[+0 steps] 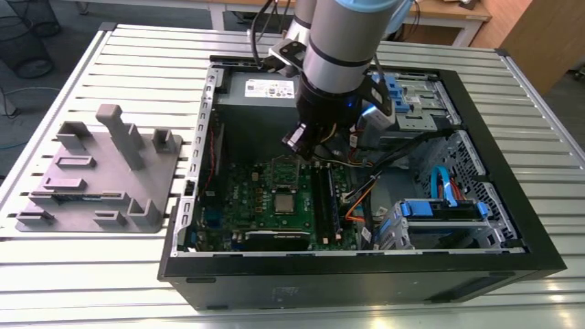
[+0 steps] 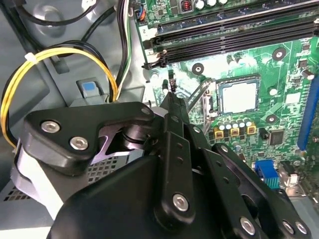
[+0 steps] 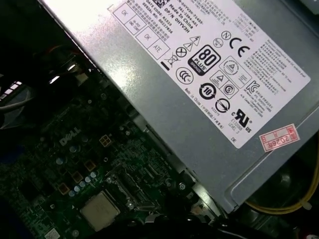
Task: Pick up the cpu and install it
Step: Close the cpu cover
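The cpu (image 1: pixel 285 203) lies flat in its socket on the green motherboard (image 1: pixel 246 188) inside the open computer case; it also appears as a silver-grey square in both wrist views (image 2: pixel 238 97) (image 3: pixel 99 210). A silver metal frame (image 1: pixel 284 166) stands tilted up at the socket's far side. My gripper (image 1: pixel 309 156) hangs above the board, just beyond the socket and apart from the cpu. In the second wrist view the gripper (image 2: pixel 172 97) tapers to one narrow tip, shut with nothing in it, beside a thin raised metal lever (image 2: pixel 197 95).
A grey power supply (image 1: pixel 260 86) fills the case's far end (image 3: pixel 199 74). Black memory slots (image 2: pixel 224 37) and yellow cables (image 2: pixel 50 55) lie close to the gripper. Drive cages with blue clips (image 1: pixel 443 209) sit at the exterior view's right. A grey parts fixture (image 1: pixel 101 171) rests on the slatted table.
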Robot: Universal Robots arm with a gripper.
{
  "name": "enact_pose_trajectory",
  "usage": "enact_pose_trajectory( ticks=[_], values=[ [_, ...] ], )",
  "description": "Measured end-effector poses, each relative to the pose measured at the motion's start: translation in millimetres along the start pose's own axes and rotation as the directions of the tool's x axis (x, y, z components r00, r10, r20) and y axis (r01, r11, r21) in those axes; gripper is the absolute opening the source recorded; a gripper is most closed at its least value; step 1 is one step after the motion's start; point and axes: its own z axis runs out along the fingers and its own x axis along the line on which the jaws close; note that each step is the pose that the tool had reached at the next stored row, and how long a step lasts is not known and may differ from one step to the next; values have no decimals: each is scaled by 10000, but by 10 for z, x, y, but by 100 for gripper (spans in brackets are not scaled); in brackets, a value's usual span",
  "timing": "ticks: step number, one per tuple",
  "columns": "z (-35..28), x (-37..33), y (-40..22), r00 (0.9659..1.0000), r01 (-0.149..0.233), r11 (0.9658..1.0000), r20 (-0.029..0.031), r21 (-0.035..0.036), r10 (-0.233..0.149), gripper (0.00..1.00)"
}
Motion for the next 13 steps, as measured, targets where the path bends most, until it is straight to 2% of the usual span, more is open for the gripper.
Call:
enact_pose_trajectory(
  ticks=[13],
  values=[
    [-32, 12, -8, 9974, 710, 9975, -93, 9, -710, 11]
  ],
)
